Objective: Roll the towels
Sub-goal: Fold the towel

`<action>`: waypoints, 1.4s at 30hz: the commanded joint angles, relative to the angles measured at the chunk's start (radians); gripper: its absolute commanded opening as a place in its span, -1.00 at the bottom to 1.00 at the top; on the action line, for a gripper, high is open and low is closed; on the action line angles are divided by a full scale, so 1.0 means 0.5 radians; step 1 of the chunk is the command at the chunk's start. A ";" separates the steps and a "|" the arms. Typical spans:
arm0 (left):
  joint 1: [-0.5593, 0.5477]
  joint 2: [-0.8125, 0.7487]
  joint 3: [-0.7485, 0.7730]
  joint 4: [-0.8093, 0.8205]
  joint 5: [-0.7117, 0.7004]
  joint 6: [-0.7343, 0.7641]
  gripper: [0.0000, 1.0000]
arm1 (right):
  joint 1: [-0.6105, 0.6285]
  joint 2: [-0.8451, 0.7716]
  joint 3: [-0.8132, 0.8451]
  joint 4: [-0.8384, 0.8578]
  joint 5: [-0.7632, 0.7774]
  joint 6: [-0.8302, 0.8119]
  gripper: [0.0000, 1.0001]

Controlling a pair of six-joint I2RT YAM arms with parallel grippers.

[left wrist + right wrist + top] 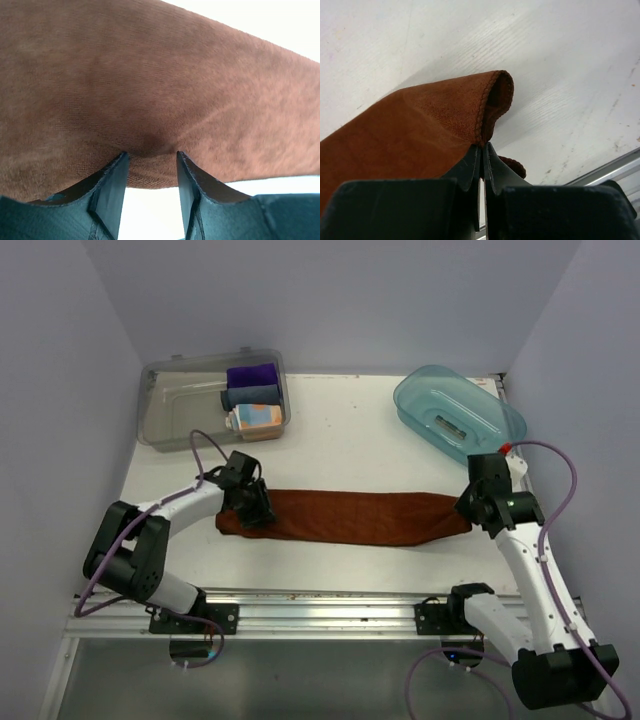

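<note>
The brown towel (350, 518) is seen laid out as a long folded strip across the table (350, 450), not yet rolled, with an arm at each end. At the left end, the left gripper (250, 502) is set against the cloth. Its jaws are parted by a narrow gap and the towel's edge sits at the fingertips (115, 175); whether any cloth is actually nipped cannot be told. At the right end, the right gripper (468, 508) is closed tight on a folded corner, which is raised well off the table.

Trouble is judged most likely on the left. With so slight a purchase, only the top layer might be dragged, and a loose or skewed roll produced. On the right, the pinched corner could be pulled free if the strip is tensioned too hard, or the fold could be opened. The strip's near edge lies clear of the rail (320, 600), where cloth could be snagged.

At back left, the patterned towel (255, 418) is kept in a clear bin (160, 390), just beside a grey-blue cloth (250, 395) and a purple cloth (250, 375). It would have to be lifted out past the bin wall without those two being disturbed. At back right, a blue tub (460, 410) is placed close to the right arm, where it could be knocked.
</note>
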 commanded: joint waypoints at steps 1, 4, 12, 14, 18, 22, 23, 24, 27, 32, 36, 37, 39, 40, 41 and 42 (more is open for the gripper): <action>-0.242 0.116 0.011 0.033 0.069 -0.197 -0.05 | -0.010 -0.057 0.196 -0.192 0.200 -0.032 -1.00; -0.451 0.187 0.124 0.049 0.069 -0.271 -0.05 | -0.007 -0.072 0.297 -0.247 0.259 -0.084 -1.00; -0.795 0.326 0.444 -0.071 0.036 -0.240 -0.05 | -0.001 -0.081 0.543 -0.241 -0.060 -0.329 -1.00; -0.779 0.255 0.523 -0.190 -0.075 -0.210 -0.03 | 0.018 -0.063 0.574 -0.238 -0.170 -0.335 -1.00; -0.599 0.037 0.545 -0.301 -0.081 -0.096 -0.01 | 0.140 -0.063 0.589 -0.165 -0.272 -0.265 -1.00; -0.372 -0.174 0.447 -0.436 -0.112 0.008 0.00 | 0.477 0.011 0.602 -0.091 -0.174 -0.127 -1.00; -0.329 -0.205 0.420 -0.457 -0.133 0.027 0.00 | 0.618 0.035 0.608 -0.079 -0.140 -0.102 -1.00; -0.243 -0.257 0.386 -0.470 -0.139 0.057 0.00 | 0.695 0.093 0.611 -0.042 -0.113 -0.047 -1.00; -0.090 -0.331 0.242 -0.482 -0.139 0.100 0.01 | 0.993 0.240 0.632 0.038 0.013 0.048 -1.00; 0.079 -0.396 0.054 -0.464 -0.136 0.113 0.02 | 1.520 0.556 0.792 0.124 0.206 0.165 -1.00; 0.132 -0.347 -0.016 -0.387 -0.118 0.119 0.01 | 1.751 0.888 0.942 0.200 0.259 0.223 -1.00; 0.132 -0.328 -0.047 -0.348 -0.087 0.122 0.00 | 1.809 1.013 0.988 0.228 0.250 0.223 -1.00; 0.132 -0.273 -0.081 -0.289 -0.035 0.122 -0.01 | 1.861 1.136 1.052 0.277 0.243 0.235 -1.00; 0.132 -0.258 -0.117 -0.228 0.023 0.125 -0.02 | 1.907 1.207 1.123 0.286 0.234 0.235 -1.00; 0.132 -0.246 -0.133 -0.197 0.042 0.122 -0.02 | 1.926 1.326 1.163 0.293 0.237 0.235 -1.00; 0.132 -0.212 -0.145 -0.176 0.054 0.116 -0.03 | 1.947 1.394 1.203 0.296 0.237 0.235 -1.00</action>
